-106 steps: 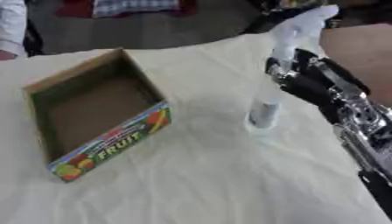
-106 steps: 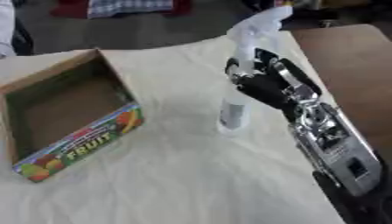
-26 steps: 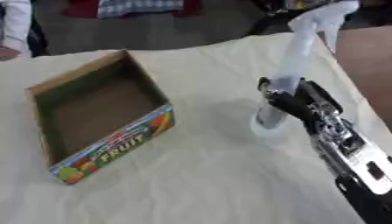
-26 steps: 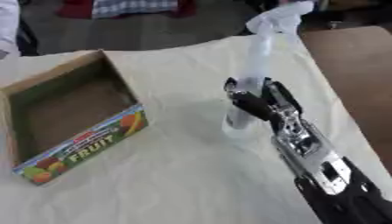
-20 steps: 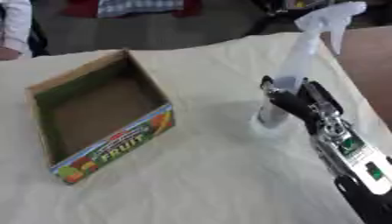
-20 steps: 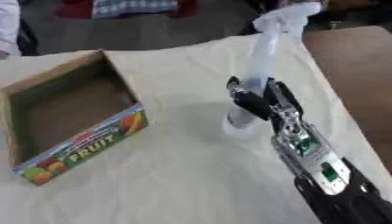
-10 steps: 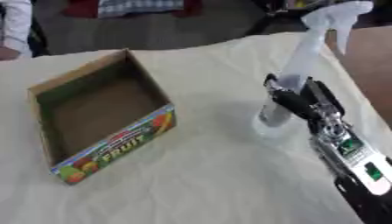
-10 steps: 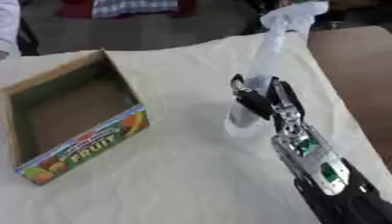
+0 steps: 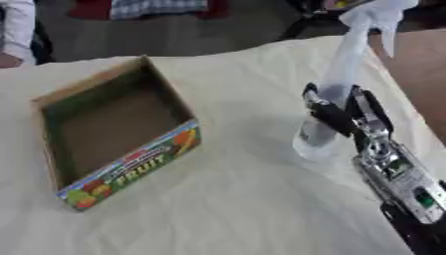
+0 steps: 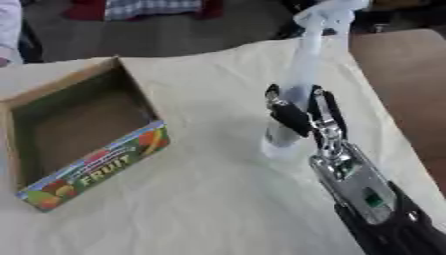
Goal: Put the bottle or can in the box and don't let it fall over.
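A cream-covered tabletop (image 9: pixel 226 199) carries the scene. To the hand's left, well apart from it, sits an open cardboard box (image 9: pixel 118 132), its front panel printed with fruit and the word FRUIT, nothing visible inside. The robot's right arm comes in from the lower right, and its right hand (image 9: pixel 335 112) has dark fingers (image 10: pixel 290 117) curled round the lower body of a clear spray bottle (image 10: pixel 298 82). The bottle stands nearly upright, leaning slightly, its white trigger head above the hand at the top edge and its base just below the fingers at the cloth. The left hand shows in neither view.
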{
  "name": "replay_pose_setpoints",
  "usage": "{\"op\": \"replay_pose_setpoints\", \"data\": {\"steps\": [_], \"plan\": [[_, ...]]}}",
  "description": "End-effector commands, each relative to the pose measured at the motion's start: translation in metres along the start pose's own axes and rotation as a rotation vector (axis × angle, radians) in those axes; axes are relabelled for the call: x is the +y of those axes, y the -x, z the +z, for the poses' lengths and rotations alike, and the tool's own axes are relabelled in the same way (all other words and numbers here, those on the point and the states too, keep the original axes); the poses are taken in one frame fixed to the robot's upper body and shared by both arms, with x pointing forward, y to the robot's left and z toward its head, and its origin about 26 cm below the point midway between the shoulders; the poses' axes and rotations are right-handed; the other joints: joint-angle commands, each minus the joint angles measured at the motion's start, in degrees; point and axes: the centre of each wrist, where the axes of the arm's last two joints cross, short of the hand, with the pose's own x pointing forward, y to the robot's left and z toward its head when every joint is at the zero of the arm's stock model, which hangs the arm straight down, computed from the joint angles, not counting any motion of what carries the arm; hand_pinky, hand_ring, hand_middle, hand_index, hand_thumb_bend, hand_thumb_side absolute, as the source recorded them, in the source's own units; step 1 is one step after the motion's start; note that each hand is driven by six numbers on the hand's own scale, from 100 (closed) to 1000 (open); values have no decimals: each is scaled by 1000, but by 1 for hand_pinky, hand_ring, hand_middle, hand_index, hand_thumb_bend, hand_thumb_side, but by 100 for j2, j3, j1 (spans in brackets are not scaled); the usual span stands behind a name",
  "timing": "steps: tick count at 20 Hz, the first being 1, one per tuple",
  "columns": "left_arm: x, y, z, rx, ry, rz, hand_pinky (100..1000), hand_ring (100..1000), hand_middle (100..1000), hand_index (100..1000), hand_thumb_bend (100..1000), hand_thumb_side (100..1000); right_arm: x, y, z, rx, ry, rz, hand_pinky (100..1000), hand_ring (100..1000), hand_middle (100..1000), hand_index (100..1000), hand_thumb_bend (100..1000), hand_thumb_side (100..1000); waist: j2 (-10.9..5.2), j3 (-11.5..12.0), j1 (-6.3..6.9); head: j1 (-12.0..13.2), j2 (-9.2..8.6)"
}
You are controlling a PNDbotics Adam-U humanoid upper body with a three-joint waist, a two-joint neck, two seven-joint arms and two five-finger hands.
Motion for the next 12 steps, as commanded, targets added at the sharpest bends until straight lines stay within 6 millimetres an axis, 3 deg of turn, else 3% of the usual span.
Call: {"op": "replay_pose_setpoints", "data": {"steps": [1, 12], "plan": [[-1, -8, -4, -35, 13, -4, 1000, 986, 839, 726, 386, 510, -8, -9, 0, -34, 1, 5, 846, 414, 284, 114, 100, 406, -91, 0, -6, 4, -60], [0, -9, -4, -36, 14, -8, 1000, 982, 839, 725, 385, 509, -15, -20, 2, -75, -10, -32, 810, 380, 278, 115, 100, 434, -122, -24, 0, 14, -51]]}}
